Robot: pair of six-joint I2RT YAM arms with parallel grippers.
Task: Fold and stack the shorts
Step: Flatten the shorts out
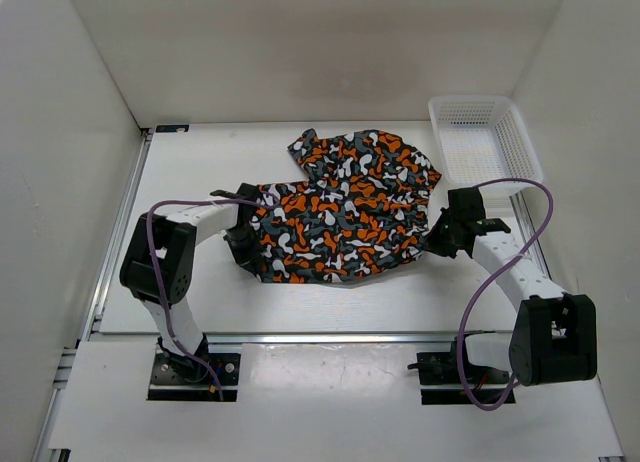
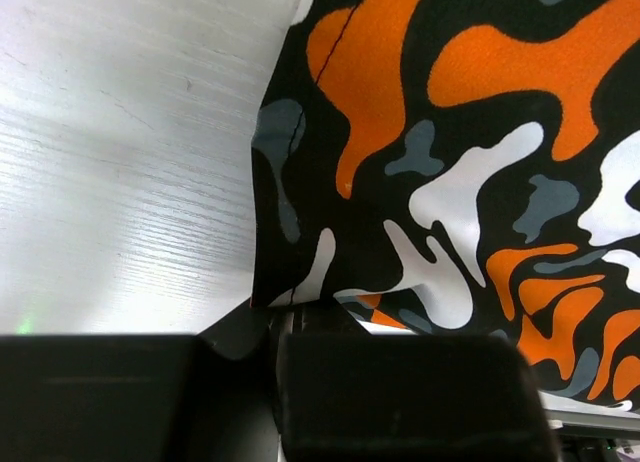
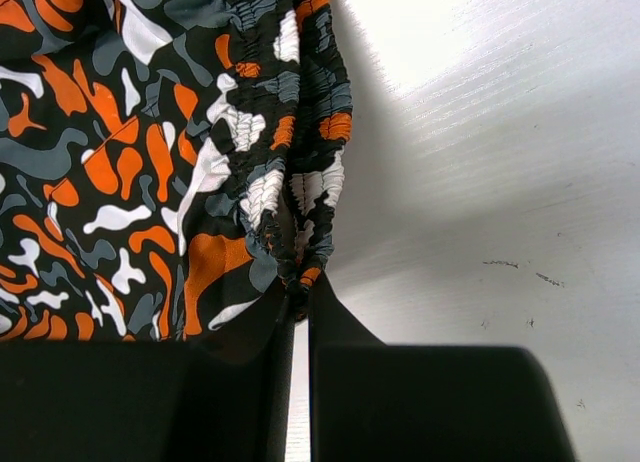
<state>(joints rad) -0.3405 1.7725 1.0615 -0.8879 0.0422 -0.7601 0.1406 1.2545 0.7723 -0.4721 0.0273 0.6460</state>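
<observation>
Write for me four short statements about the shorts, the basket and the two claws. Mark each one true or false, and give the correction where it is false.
1. The shorts lie inside the white mesh basket. False: they lie spread on the table, outside it.
2. The right claw is shut on the gathered waistband. True.
3. The left claw hangs open above the cloth. False: it is shut on the left edge of the shorts.
4. The basket stands at the far right corner of the table. True.

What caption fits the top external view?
The left gripper and right gripper pinch opposite edges of the camouflage shorts on the table; white mesh basket far right.
</observation>
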